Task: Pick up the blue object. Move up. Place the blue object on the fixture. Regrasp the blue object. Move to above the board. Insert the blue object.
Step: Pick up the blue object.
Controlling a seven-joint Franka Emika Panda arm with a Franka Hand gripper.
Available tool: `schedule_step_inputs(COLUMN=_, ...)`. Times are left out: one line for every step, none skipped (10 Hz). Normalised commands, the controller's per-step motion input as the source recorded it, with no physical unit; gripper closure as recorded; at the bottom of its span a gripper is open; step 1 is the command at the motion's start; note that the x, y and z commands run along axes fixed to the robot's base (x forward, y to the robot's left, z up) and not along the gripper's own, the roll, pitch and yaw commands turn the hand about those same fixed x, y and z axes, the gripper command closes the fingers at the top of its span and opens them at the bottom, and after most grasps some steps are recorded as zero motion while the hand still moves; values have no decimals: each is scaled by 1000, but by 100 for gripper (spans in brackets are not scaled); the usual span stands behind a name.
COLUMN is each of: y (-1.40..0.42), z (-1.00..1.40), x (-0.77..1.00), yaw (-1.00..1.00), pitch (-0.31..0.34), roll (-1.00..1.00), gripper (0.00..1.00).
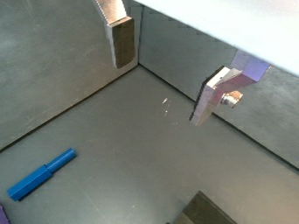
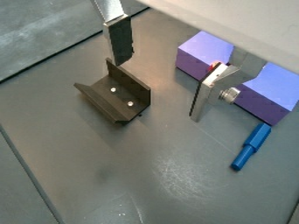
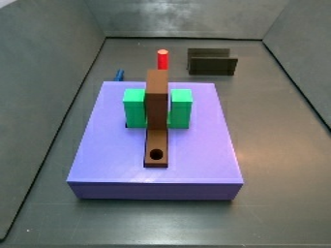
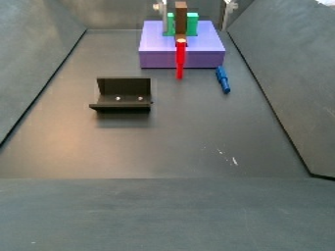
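Fingers of the end effector stand wide apart, with nothing between the silver plates; it is released and empty. In both wrist views it hangs high over the dark floor, and I judge it is well above everything. In the side views the end effector itself is not clearly seen.

Below it, in a wrist view, the fixture stands on the floor, a dark bracket with two small bolts. The blue stick lies flat on the floor, just beside one long edge of the purple board, not touching the fixture and well apart from it. In a side view the stick is near the far end of the floor, between the board's edge and the side wall.

On the board stand two green blocks and a long brown bar with a round hole near its end; a red peg stands on the floor just off the board's edge.

No step of the task is done yet: the stick is not picked up. The step in hand is the first one. Next move should bring the open fingers over the stick, turn them across its thin width, then go down and close.
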Motion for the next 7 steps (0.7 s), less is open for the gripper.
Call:
schedule_step_inputs(y=0, z=0, x=34, yaw=0, pitch=19, roll=0, gripper=0)
schedule_step_inputs(y=-263, z=-94, x=0, yaw=0, pitch=0, roll=0, gripper=0)
schedule_step_inputs(y=-777, z=-14, x=-323, yaw=0, pitch=-16, roll=1, gripper=0)
schedule_step_inputs(y=-794, z=-37, x=-186, yaw=0, pitch=0, roll=0, gripper=0)
schedule_step_inputs(y=-651, z=-254, x=-271, yaw=0, pitch=-31, roll=0, gripper=0)
schedule_step_inputs(y=-474, z=-426, x=-474, yaw=6, pitch=-103, roll=0, gripper=0)
schedule_step_inputs(y=-454, z=-551, x=-709, yaw=23, pitch=-210, roll=0, gripper=0)
